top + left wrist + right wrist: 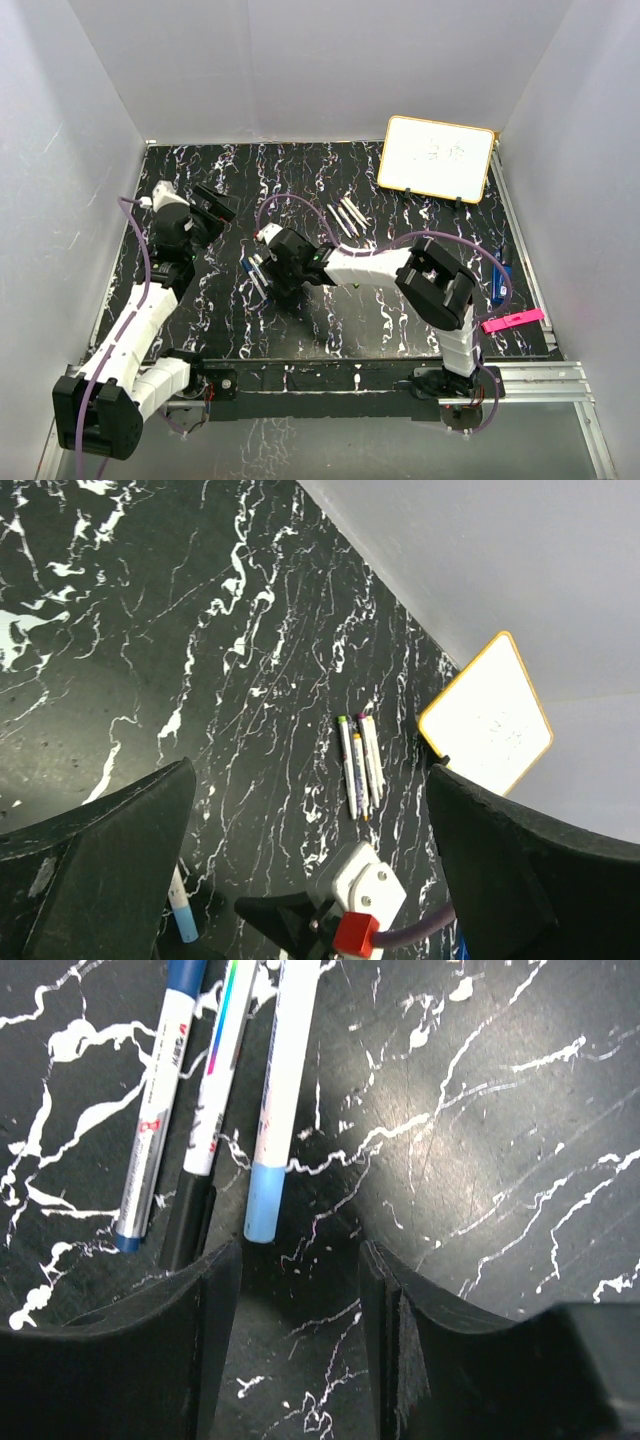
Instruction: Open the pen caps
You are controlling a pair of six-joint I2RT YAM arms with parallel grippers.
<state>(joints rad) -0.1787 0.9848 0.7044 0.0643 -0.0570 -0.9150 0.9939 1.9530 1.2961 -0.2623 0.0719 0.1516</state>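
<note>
Three thin white-barrelled marker pens [275,1080] side by side left of the centre of the black marble-patterned table [330,330], just ahead of the right gripper [295,1260]; light-blue cap [262,1200] nearest its fingers [215,1310]. Hovers low, jaws partly apart, gripping nothing. Four more pens [346,215] toward the far edge, near the yellow-framed white board [436,157] in the far right corner. Left gripper [215,207] raised by the left edge, spread wide, empty.

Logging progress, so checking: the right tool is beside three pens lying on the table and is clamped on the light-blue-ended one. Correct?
Not clamped. In the right wrist view the right tool stands open and empty; the light-blue-ended pen lies on the table just ahead of its fingers.
</note>
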